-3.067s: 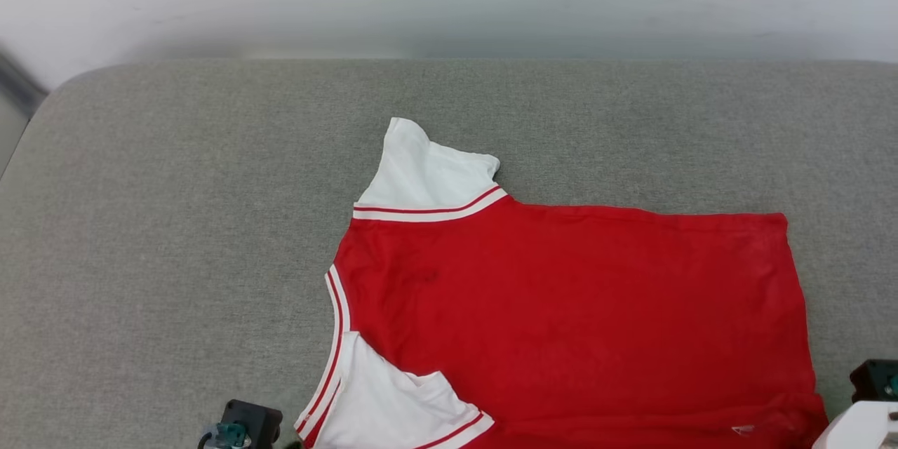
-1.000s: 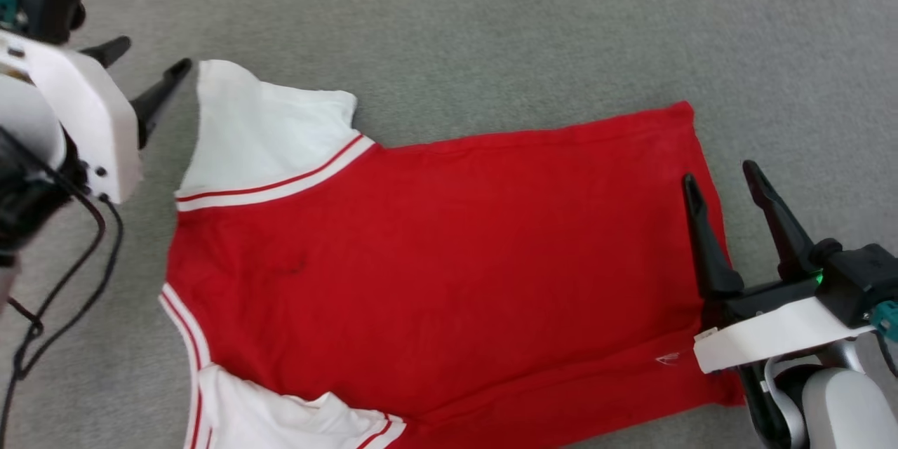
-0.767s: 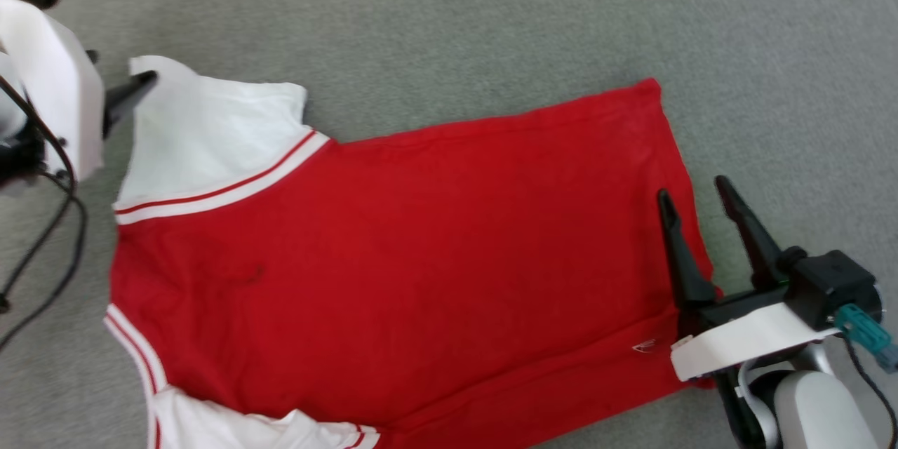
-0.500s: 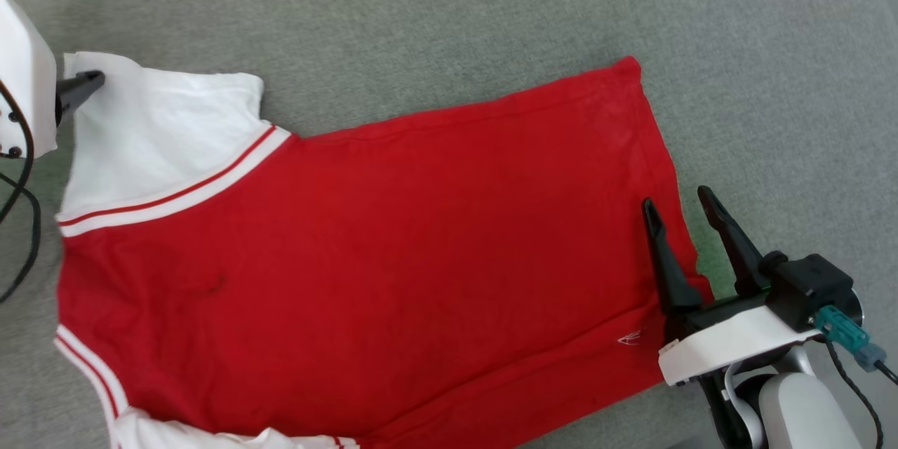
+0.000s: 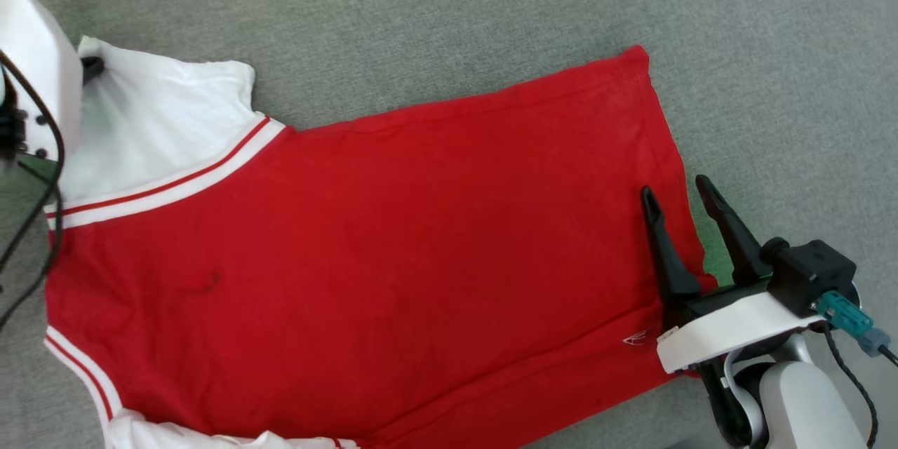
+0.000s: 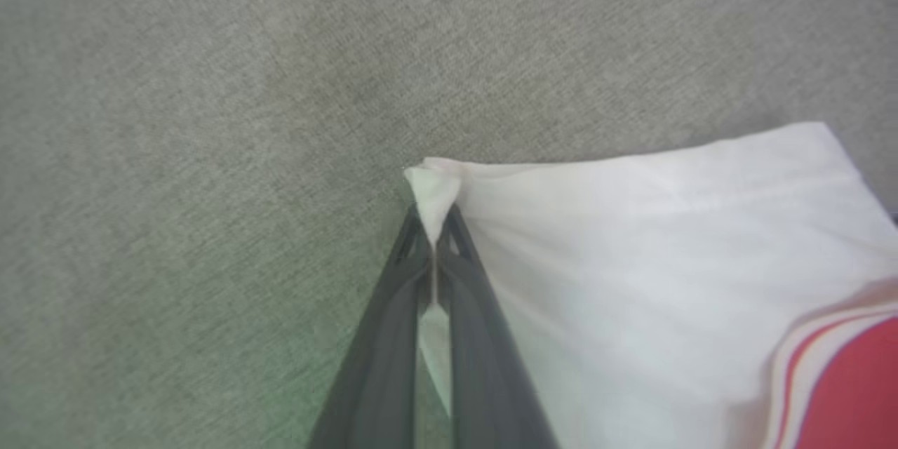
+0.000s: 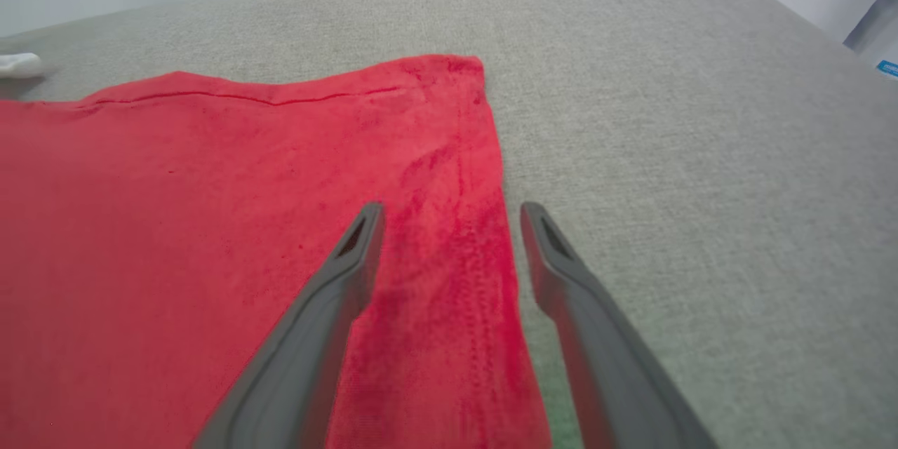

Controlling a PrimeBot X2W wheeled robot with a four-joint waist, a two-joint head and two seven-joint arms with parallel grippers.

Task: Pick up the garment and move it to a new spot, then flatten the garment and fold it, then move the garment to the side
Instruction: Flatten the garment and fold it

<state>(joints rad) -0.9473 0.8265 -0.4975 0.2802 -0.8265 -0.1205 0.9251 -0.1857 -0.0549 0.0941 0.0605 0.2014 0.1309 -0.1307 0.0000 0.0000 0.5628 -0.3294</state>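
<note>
Left wrist view: left claw (image 6: 433, 219) pinches garment (image 6: 631, 245)

The garment (image 5: 365, 252) is cut off at the head view's bottom edge

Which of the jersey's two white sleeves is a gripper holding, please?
The far sleeve, at the head view's upper left: the left gripper is shut on its corner. The near sleeve, at the bottom edge, lies untouched.
</note>
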